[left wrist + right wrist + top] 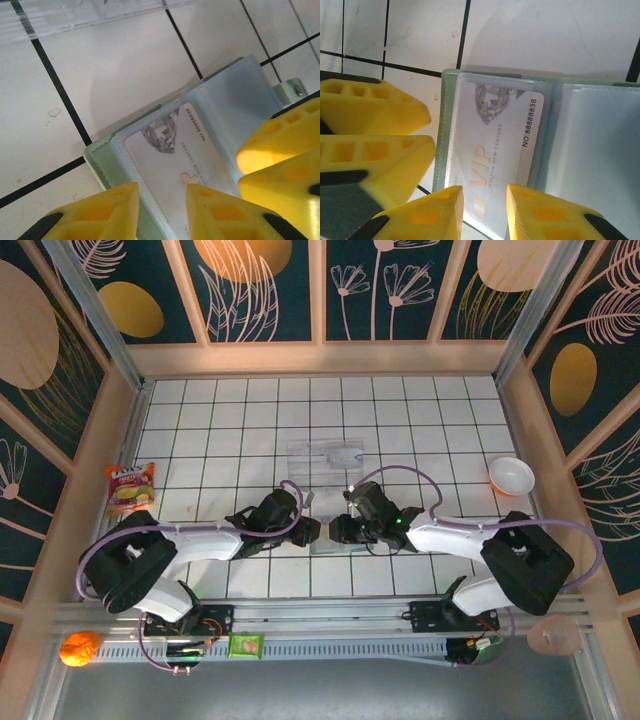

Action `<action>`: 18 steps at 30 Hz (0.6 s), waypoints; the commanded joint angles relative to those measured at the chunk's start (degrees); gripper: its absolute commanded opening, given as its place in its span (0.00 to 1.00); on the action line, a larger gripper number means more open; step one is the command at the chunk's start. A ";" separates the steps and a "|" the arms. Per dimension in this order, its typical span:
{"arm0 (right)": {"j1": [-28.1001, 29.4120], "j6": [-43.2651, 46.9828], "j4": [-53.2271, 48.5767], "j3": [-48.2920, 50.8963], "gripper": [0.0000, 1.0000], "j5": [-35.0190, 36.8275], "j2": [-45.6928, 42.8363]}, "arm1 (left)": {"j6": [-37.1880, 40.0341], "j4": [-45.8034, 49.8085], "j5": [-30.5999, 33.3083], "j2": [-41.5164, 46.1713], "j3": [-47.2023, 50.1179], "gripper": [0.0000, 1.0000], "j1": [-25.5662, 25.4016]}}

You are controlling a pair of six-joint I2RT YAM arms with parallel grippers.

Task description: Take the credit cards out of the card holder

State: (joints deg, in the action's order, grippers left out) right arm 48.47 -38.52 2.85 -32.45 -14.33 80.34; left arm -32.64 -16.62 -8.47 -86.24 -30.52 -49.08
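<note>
Card holder (580,145) open flat; left gripper (162,210), right gripper (485,210) both narrow, tips at its edges; tiles (400,410) beyond.

A white tiled surface (200,410) with dark grid lines is closed in by a pale wooden frame. Behind the frame stand dark teal wall panels (270,290), painted with pale flowers and orange ovals. A red-and-yellow snack packet (131,488) lies at the left edge of the tiles. A white bowl (511,476) sits upright near the right edge, well apart from the packet. Along the near side runs a metal rail (340,648). A small green packet (245,645) rests on it, an orange lumpy ball (80,648) sits at its left end, and a pinkish-beige disc (553,635) at its right. Close up, the tiles show faint scuffs.
</note>
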 commanded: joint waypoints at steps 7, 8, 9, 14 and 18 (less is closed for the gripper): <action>0.22 -1.67 4.03 0.89 0.29 -1.39 4.69 | 0.13 -2.73 0.27 -4.37 -0.47 0.32 0.04; 0.22 -1.62 3.68 0.89 0.29 -1.17 5.11 | 0.00 -2.88 0.29 -4.38 -0.18 0.32 0.08; 0.22 -1.92 2.62 0.85 0.29 -0.32 5.38 | -0.15 -2.97 0.21 -4.30 0.17 0.32 0.10; 2.94 -2.89 -5.34 -1.24 0.29 9.52 5.69 | -0.23 -2.48 0.72 -4.61 0.93 0.31 0.08; 4.61 -5.30 -9.48 -1.81 0.29 15.00 5.74 | -0.27 -2.51 0.76 -5.33 1.16 0.29 0.06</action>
State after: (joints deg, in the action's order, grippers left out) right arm 52.21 -41.45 1.93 -34.13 -6.96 84.93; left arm -32.64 -18.65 -8.29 -89.97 -30.37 -49.08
